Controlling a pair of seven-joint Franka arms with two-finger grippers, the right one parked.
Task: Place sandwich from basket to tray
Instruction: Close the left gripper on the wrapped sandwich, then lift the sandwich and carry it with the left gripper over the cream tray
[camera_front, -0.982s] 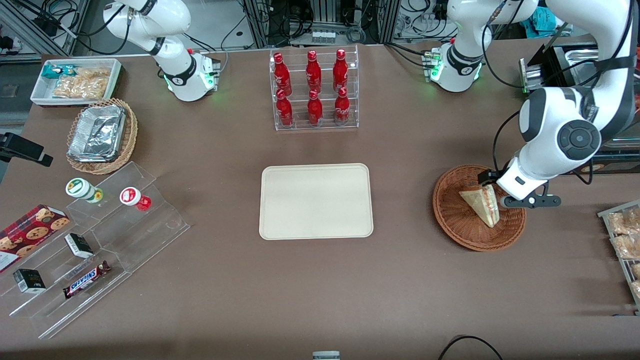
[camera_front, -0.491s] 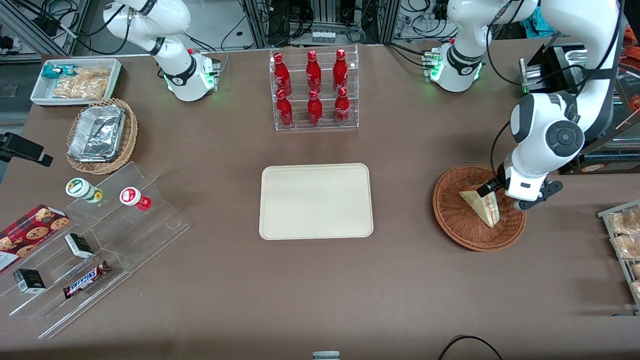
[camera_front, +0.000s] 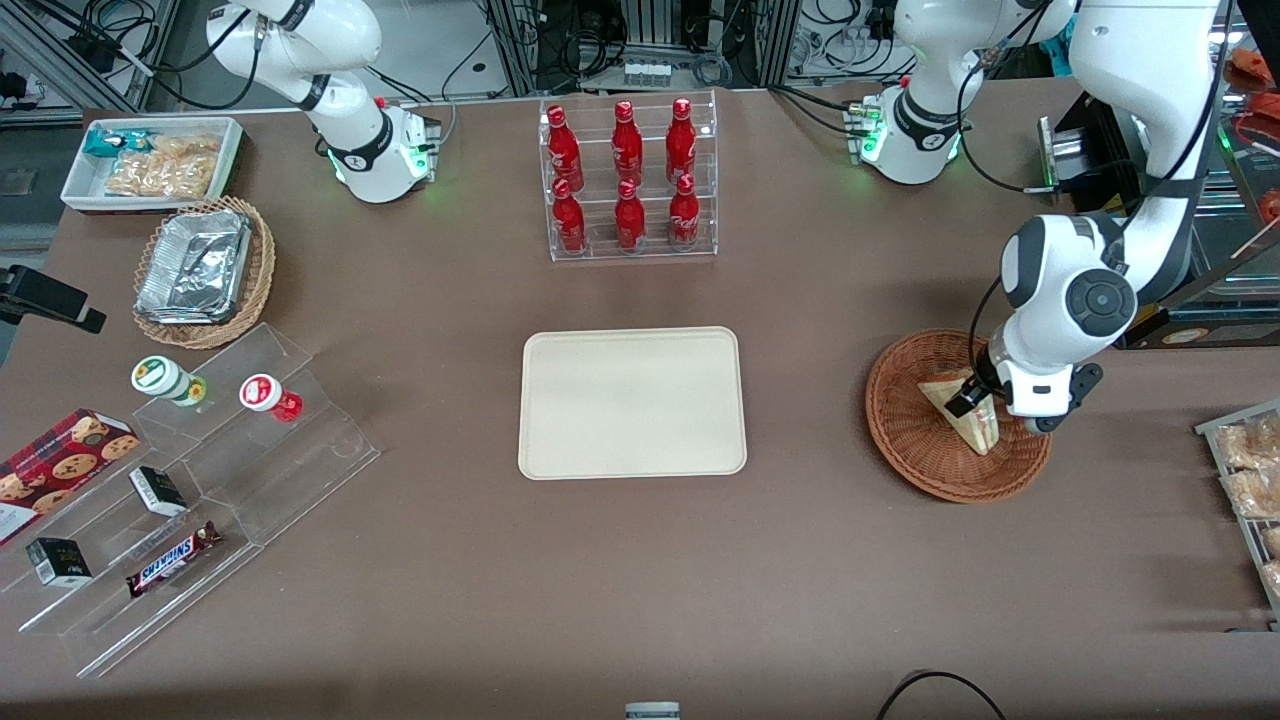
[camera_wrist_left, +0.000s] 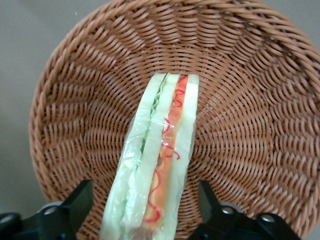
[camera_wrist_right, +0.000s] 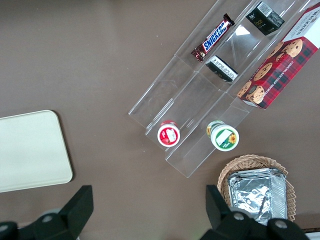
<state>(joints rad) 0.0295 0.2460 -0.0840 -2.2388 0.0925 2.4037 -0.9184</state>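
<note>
The sandwich (camera_front: 985, 432) lies on edge in the round reddish-brown basket (camera_front: 900, 440) at the working arm's end of the table. Its clear-wrapped white bread with green and red filling (camera_wrist_left: 160, 165) faces the wrist camera. My gripper (camera_front: 973, 402) is above the basket (camera_wrist_left: 250, 100), open. Its black fingers (camera_wrist_left: 80, 205) are above the sandwich, one on each side, with a gap between each finger and the wrap. The cream tray (camera_front: 632, 402) sits bare at the table's middle, and one end of the tray (camera_wrist_right: 30, 150) shows in the right wrist view.
A clear rack of red bottles (camera_front: 630, 180) stands farther from the camera than the tray. Stepped acrylic racks with snacks (camera_front: 200, 470), a wicker basket of foil trays (camera_front: 205, 270) and a white snack bin (camera_front: 150, 160) lie toward the parked arm's end. Bagged snacks (camera_front: 1250, 480) sit beside the basket.
The left arm has lowered over the basket. Its gripper has moved from beside the sandwich's upper end to above it. The sandwich has not moved.
</note>
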